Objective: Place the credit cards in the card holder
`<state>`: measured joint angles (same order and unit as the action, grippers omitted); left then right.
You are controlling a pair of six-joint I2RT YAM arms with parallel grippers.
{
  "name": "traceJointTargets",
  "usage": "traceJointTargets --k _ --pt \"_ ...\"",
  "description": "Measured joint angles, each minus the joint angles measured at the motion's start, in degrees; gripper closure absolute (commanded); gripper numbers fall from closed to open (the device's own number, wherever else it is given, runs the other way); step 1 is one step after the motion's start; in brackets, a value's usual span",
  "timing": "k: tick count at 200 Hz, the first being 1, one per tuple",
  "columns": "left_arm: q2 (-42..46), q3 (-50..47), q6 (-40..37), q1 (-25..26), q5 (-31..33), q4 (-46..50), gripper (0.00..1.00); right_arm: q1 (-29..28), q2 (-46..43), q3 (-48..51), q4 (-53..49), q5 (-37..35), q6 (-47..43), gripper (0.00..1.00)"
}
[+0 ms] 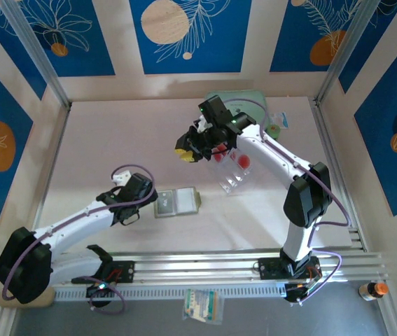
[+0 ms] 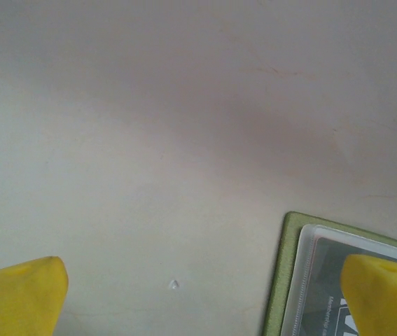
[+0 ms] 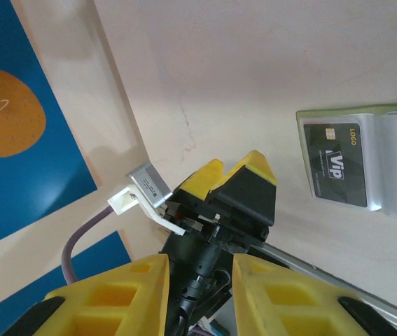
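Observation:
The olive-green card holder [image 1: 177, 201] lies open on the table in the top view, with a black credit card [image 3: 335, 164] under its clear sleeve. Its green edge [image 2: 286, 280] and the sleeved card [image 2: 324, 280] show at the lower right of the left wrist view. My left gripper [image 1: 141, 203] [image 2: 202, 301] hovers just left of the holder, wide open and empty; one finger [image 2: 384, 294] overlaps the holder. Round red things sit in a clear tray. My right gripper [image 1: 187, 150] [image 3: 198, 280] hangs above the table left of that tray, mostly closed with nothing between its fingers.
The clear plastic tray [image 1: 232, 173] sits under the right forearm. A mint-green case [image 1: 251, 101] lies at the back wall. The left arm's gripper [image 3: 233, 168] shows beyond my right fingers. A packet [image 1: 202, 306] and a small bottle [image 1: 373, 288] lie off the table's front.

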<state>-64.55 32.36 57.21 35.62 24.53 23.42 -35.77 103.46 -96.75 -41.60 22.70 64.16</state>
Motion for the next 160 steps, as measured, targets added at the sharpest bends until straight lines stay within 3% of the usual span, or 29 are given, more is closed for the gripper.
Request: traceJointTargets --k 105,160 --pt "-0.6 1.0 -0.7 -1.3 -0.5 -0.6 0.0 -0.1 -0.7 3.2 5.9 3.1 3.5 0.75" --pt "-0.7 1.3 -3.8 -2.1 -2.8 -2.7 0.0 -2.2 -0.9 6.9 8.0 0.2 -4.0 0.84"
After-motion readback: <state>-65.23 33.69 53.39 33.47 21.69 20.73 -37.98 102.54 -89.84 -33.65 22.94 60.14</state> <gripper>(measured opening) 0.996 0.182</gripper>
